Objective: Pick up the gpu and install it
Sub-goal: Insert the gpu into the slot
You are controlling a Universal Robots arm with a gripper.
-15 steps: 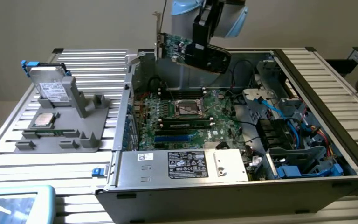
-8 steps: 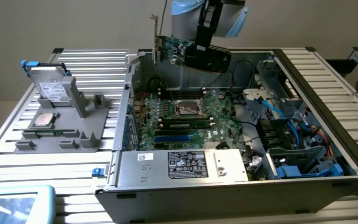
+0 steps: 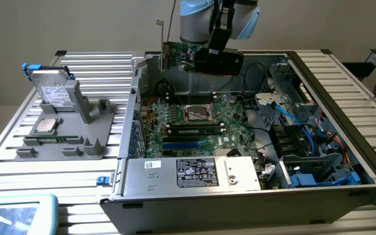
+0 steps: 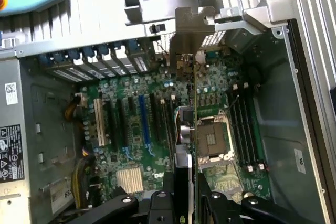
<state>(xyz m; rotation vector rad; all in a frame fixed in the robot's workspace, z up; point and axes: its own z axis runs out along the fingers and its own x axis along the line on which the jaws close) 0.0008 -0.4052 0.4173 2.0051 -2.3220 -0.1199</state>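
The black two-fingered gripper (image 3: 218,48) is holding the gpu (image 3: 186,56), a thin flat expansion card with a black face, a green circuit-board back and a silvery metal end bracket. Its jaws are closing partway, pinching the card's thin body between them. In the wrist view the gripper (image 4: 184,195) is carrying the gpu (image 4: 195,93) edge-on, with the card reaching away from the fingertips to its bracket at the far end. The pick-up is therefore looking done, and the card is hanging in the air, clear of the grey moulded parts holder (image 3: 77,132) standing well off to the gripper's side on the slatted aluminium table (image 3: 83,63). Below the gripper, the open dark metal computer case (image 3: 344,98) is lying on its side, exposing the green motherboard (image 4: 131,129). The long expansion slots, among them a blue one (image 4: 142,124), are sitting empty beneath and just beside the card's edge. The installing is remaining: the gpu is touching no slot, and whether it is lining up with one cannot be told.
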